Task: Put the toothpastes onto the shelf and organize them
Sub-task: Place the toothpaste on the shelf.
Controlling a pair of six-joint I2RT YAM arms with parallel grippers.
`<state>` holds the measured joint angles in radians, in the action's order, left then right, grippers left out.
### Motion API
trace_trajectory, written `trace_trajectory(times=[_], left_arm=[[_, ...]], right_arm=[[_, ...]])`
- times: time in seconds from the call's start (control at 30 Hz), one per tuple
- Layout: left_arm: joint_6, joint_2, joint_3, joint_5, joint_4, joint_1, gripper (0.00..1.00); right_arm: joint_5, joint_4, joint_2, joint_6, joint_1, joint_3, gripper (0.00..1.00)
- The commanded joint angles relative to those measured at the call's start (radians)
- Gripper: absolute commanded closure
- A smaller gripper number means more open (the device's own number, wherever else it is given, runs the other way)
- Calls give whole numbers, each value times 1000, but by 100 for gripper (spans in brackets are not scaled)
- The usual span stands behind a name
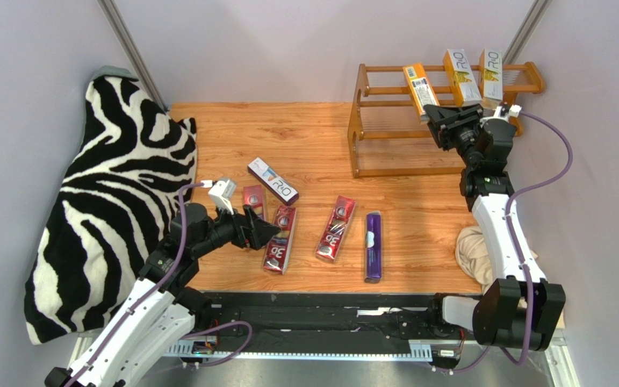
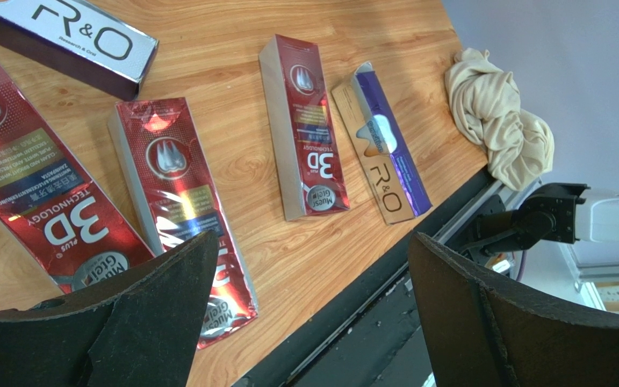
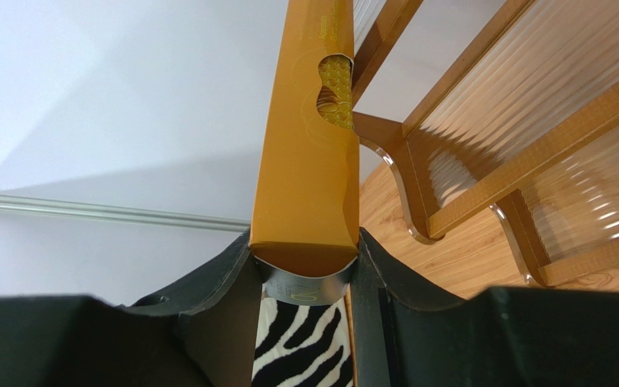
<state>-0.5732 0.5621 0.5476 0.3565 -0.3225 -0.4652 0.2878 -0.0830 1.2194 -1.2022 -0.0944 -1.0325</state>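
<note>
Orange-yellow slim carton (image 3: 309, 161) clamped in right tool (image 3: 305, 274) by wooden shelf (image 3: 482, 187); left tool (image 2: 313, 322) gapes apart.

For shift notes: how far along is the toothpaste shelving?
Done: an orange-yellow carton and a white carton stand on the orange-brown wooden shelf. In hand: the right tool grips a second orange-yellow carton. Left: three red cartons and two purple-and-white ones on the table.

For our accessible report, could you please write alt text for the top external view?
The right pincer, shut on an orange-yellow toothpaste carton, holds it at the wooden shelf, where two more cartons already sit. The open left pincer hovers above five more cartons lying on the table, beside a zebra-print cloth.
</note>
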Motion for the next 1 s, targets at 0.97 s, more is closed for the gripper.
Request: trace_trajectory(times=[0.97], left_arm=[[22,15,-17,48,45,-3,6]], right_arm=[[34,-601,252,-281,-113,184,75]])
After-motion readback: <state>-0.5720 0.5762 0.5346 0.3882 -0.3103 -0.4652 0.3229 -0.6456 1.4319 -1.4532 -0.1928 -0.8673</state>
